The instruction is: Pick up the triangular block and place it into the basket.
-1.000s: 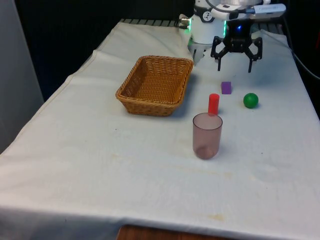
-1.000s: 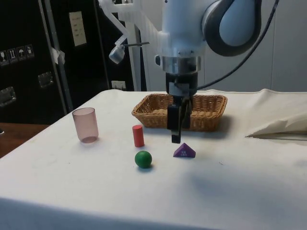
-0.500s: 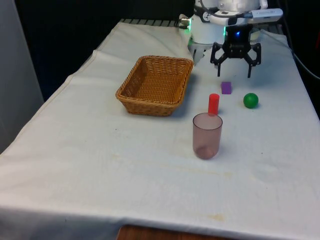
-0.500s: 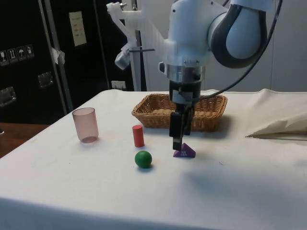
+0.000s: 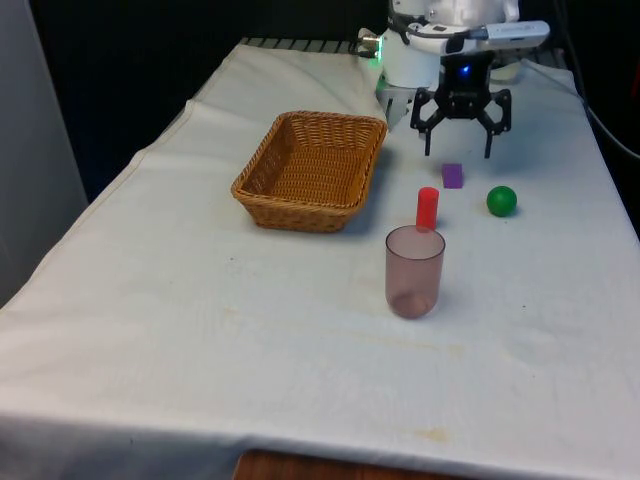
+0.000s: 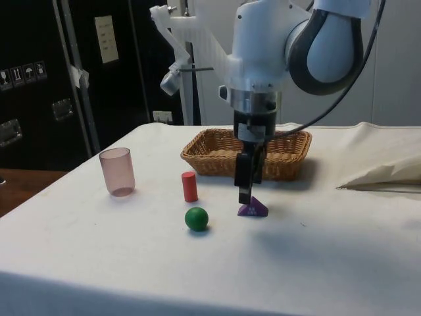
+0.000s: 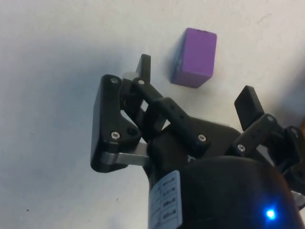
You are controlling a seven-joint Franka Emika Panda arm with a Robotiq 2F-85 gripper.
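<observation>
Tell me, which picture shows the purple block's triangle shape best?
The side view: there the purple triangular block lies on the cloth showing its pointed triangular face. The front view shows it as a small boxy shape, and the wrist view shows it from above, looking rectangular.

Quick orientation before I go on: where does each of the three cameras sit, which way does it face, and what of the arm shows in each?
Front view: faces the arm across the table; basket, red cylinder, cup, green ball; open gripper above the purple triangular block.
Side view: at the table's side, facing dark cabinets; arm and gripper beside the block.
Wrist view: on the wrist, looking down at the cloth; fingers and block.
Shared: gripper and block appear in all three views.
</observation>
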